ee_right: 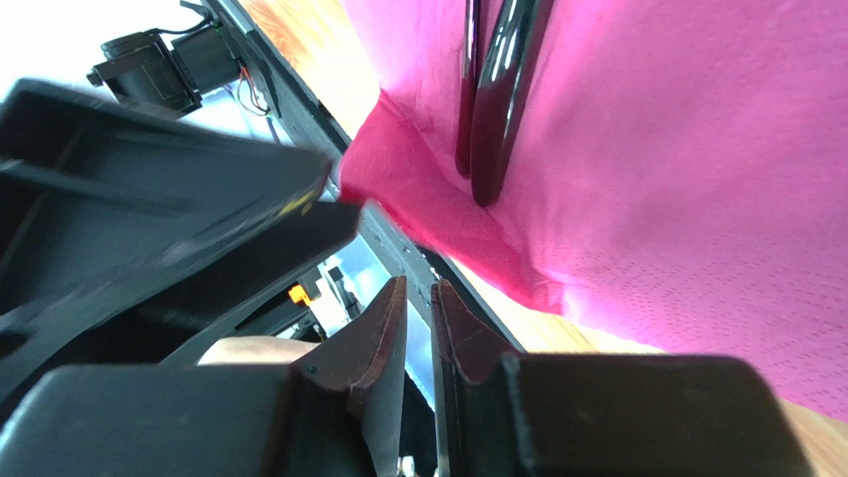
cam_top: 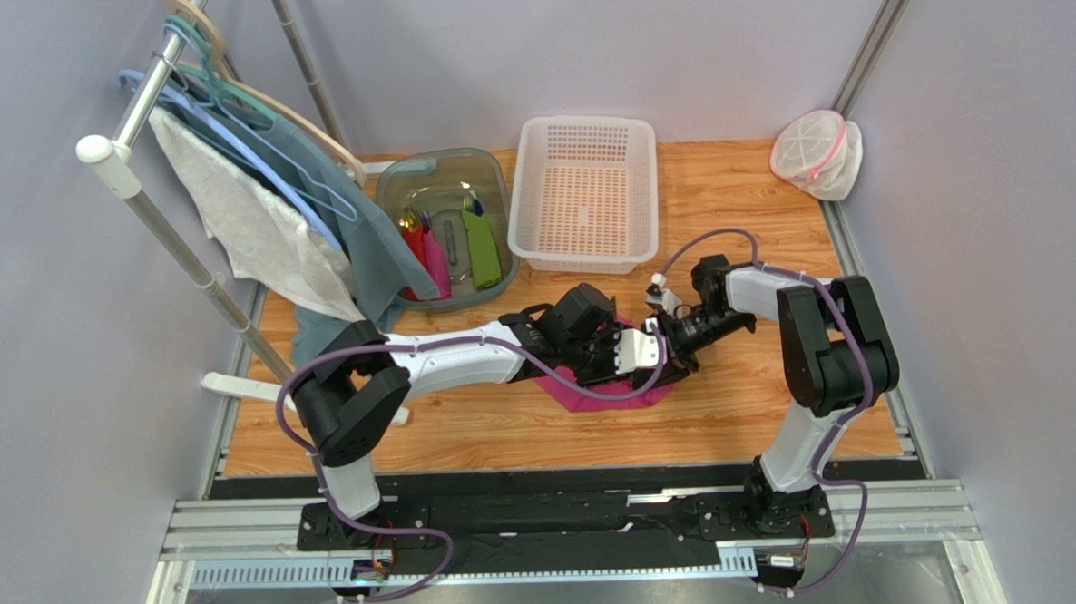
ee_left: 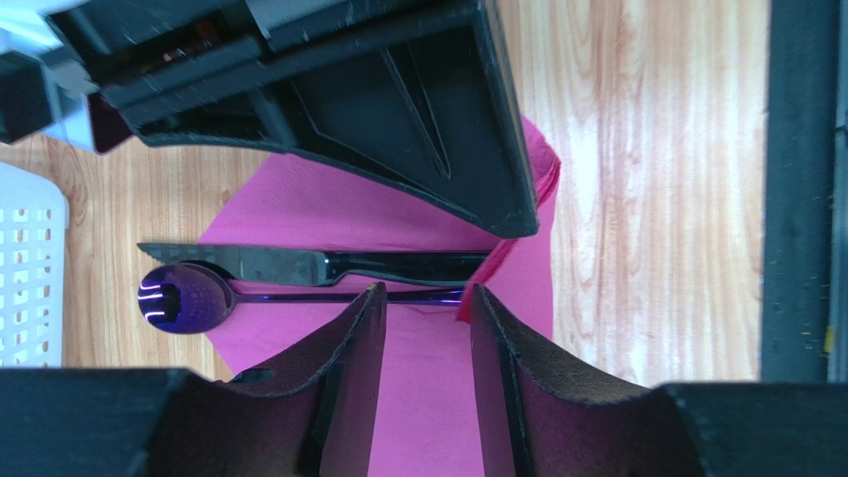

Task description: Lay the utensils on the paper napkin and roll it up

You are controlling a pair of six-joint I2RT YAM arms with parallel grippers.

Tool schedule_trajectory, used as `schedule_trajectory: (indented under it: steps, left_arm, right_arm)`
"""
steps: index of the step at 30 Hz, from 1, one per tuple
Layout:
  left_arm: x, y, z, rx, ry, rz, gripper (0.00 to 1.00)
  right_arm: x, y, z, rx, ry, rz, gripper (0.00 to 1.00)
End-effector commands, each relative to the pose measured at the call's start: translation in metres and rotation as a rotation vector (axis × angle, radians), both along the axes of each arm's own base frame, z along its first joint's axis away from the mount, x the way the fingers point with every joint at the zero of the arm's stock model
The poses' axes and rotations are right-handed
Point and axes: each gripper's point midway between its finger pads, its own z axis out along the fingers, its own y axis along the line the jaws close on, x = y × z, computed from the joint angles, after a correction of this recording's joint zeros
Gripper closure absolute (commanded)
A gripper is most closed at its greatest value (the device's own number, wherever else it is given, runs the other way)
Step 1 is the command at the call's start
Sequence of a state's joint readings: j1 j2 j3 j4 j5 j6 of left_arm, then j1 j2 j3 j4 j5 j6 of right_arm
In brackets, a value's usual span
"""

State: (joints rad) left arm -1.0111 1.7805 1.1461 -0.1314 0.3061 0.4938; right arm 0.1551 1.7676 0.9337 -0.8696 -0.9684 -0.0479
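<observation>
plain magenta napkin (ee_left: 299, 209), black knife (ee_left: 328, 264), purple spoon (ee_left: 184, 296), wood-grain table (ee_left: 637, 199).

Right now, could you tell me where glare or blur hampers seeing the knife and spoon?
Left wrist view: sharp; bright glints on the purple spoon, the black knife clear. Right wrist view: upper left blown out white, glare streaks along both handles. Top external view: evenly lit, but arms hide both; only pink napkin shows.
</observation>
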Motion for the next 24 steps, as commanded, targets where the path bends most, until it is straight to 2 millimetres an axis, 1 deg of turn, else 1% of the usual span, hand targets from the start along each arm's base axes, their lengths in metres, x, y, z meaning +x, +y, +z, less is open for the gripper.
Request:
schedule_trajectory:
  steps: [1,4,10,12,13,14,15,18,19,20,24]
  left_arm:
    - [-0.017,0.005,0.010,-0.026,0.075,-0.003,0.54]
    - [-0.020,0.005,0.006,-0.020,0.097,-0.002,0.54]
    - [-0.025,0.003,0.009,-0.032,0.116,-0.030,0.53]
    - [-0.027,0.005,0.006,-0.023,0.122,-0.033,0.53]
    - [-0.026,0.006,0.004,-0.019,0.122,-0.027,0.55]
    - [-0.026,0.006,0.001,-0.013,0.127,-0.021,0.57]
    - [-0.024,0.006,-0.001,-0.009,0.127,-0.015,0.58]
    - [-0.019,0.003,-0.006,-0.003,0.120,0.004,0.60]
    - [-0.016,0.002,-0.006,-0.002,0.113,0.011,0.62]
    - [-0.015,0.002,-0.012,0.009,0.119,0.014,0.64]
    - [-0.006,-0.001,-0.020,0.020,0.124,0.055,0.68]
  right_arm:
    - [0.005,0.002,0.004,0.007,-0.048,-0.002,0.83]
    - [0.005,0.002,0.002,0.004,-0.041,-0.002,0.83]
    - [0.003,0.004,-0.002,-0.005,-0.031,0.015,0.85]
    - [0.004,0.005,-0.001,-0.001,-0.036,0.017,0.86]
    - [0.004,0.005,0.000,0.004,-0.036,0.017,0.88]
    - [0.003,0.006,0.003,0.014,-0.043,0.019,0.92]
    - [0.003,0.006,0.003,0.015,-0.047,0.020,0.93]
    - [0.000,0.006,0.005,0.020,-0.056,0.020,0.94]
    - [-0.002,0.007,0.004,0.019,-0.051,0.022,0.94]
    - [-0.002,0.007,0.003,0.017,-0.049,0.022,0.94]
    - [-0.003,0.009,-0.001,0.014,-0.021,0.031,0.96]
